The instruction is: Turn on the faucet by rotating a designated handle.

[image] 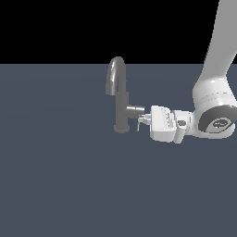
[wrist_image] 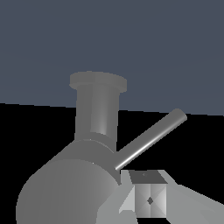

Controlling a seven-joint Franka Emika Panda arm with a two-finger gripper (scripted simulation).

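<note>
The gripper (image: 142, 121) sits at the faucet (image: 121, 99) stub; both views show the handle (wrist_image: 151, 139) (finger spread unclear).

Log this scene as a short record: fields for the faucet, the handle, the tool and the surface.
faucet: grey metal faucet, upright on its round base, arched spout at the top
handle: thin dark rod on the end of a short stub that juts from the column toward the exterior view's right
tool: white tool at the stub's end, fingertips beside the rod; open or shut cannot be told
contact: one fingertip sits right by the rod's base; touching or not is unclear
surface: plain blue-grey floor
</note>
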